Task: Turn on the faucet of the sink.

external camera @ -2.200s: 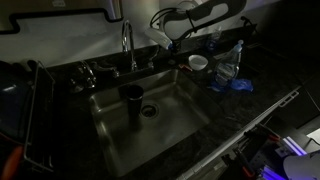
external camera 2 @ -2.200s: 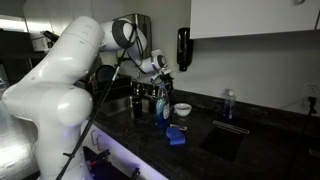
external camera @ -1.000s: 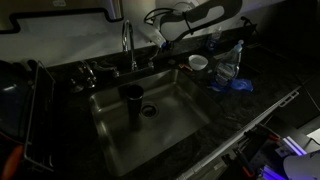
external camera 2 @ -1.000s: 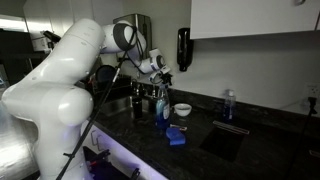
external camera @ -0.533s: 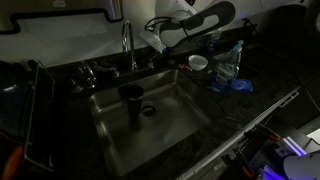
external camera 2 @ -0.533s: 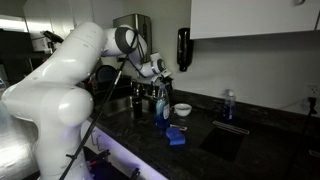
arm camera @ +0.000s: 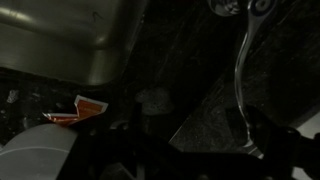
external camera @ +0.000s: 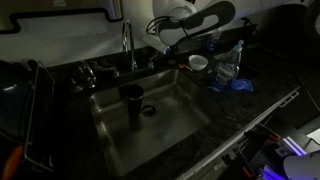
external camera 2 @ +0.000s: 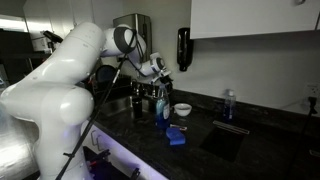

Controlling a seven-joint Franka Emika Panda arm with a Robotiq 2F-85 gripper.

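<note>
The faucet (external camera: 127, 43) is a thin chrome gooseneck at the back rim of the sink (external camera: 175, 118), with small metal handles (external camera: 134, 69) at its base. My gripper (external camera: 159, 44) hangs just right of the spout, above the back rim, at a handle's lever. In the wrist view a handle's lever (arm camera: 243, 62) curves down on the right and a corner of the sink (arm camera: 70, 40) is at the upper left. My gripper's fingers (arm camera: 195, 150) are dark shapes there, and their opening is too dark to read. It also shows in an exterior view (external camera 2: 160, 68).
A dark cup (external camera: 132, 101) stands in the basin by the drain (external camera: 150, 111). A white bowl (external camera: 198, 62), a clear bottle (external camera: 228, 64) and a blue cloth (external camera: 236, 86) sit on the black counter. A dish rack (external camera: 30, 115) is on the other side.
My arm has shifted slightly toward the faucet and a little lower. Nothing else has moved.
</note>
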